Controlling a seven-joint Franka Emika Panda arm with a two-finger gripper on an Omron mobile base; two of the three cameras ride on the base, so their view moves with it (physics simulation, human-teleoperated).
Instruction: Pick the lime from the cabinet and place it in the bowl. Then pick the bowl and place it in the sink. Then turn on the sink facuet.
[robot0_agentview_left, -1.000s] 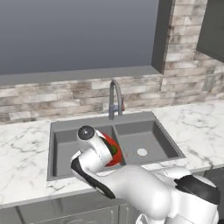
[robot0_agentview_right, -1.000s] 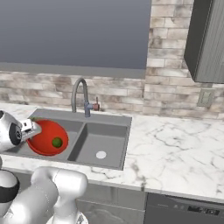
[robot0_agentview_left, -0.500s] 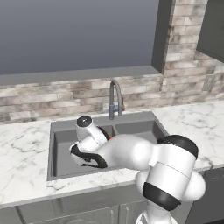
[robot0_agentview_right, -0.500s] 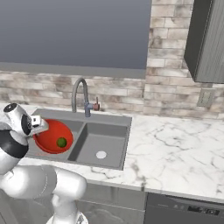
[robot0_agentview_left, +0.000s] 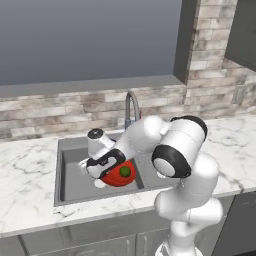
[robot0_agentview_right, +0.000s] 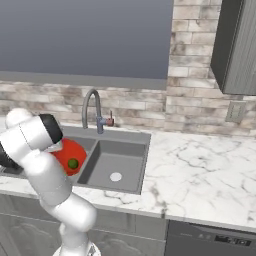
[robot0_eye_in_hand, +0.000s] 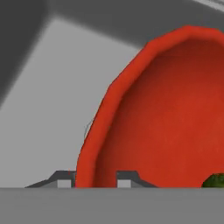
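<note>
1. Hand view: the bowl (robot0_eye_in_hand: 166, 113) rim is being straddled by the gripper (robot0_eye_in_hand: 94, 178), one fingertip (robot0_eye_in_hand: 62, 178) outside the red wall, the other inside; fingers are being kept clamped on the rim.
2. Lime (robot0_eye_in_hand: 215, 180) is being seen at the bottom right edge of the hand view, inside the bowl, mostly cut off.
3. Grey basin floor is being shown left of the bowl in the hand view; whether the bowl is touching it cannot be told.
4. Left base view: the bowl (robot0_agentview_left: 116, 174) is being held tilted over the left basin of the sink (robot0_agentview_left: 70, 175), the gripper (robot0_agentview_left: 102, 167) being on its left rim.
5. Lime (robot0_agentview_left: 125, 172) is being carried inside the bowl, towards its right side.
6. Sink facuet (robot0_agentview_left: 131, 106) is being partly hidden behind the arm's white links, at the far edge of the sink.
7. Right base view: the bowl (robot0_agentview_right: 72, 155) is being seen in the left basin, partly covered by the arm; the lime (robot0_agentview_right: 73, 163) is lying in it.
8. Sink facuet (robot0_agentview_right: 92, 107) is standing at the far rim, between the basins; the right basin of the sink (robot0_agentview_right: 120, 162) is showing its round drain (robot0_agentview_right: 115, 176).
9. Marble counter (robot0_agentview_right: 200, 175) is being seen right of the sink.
</note>
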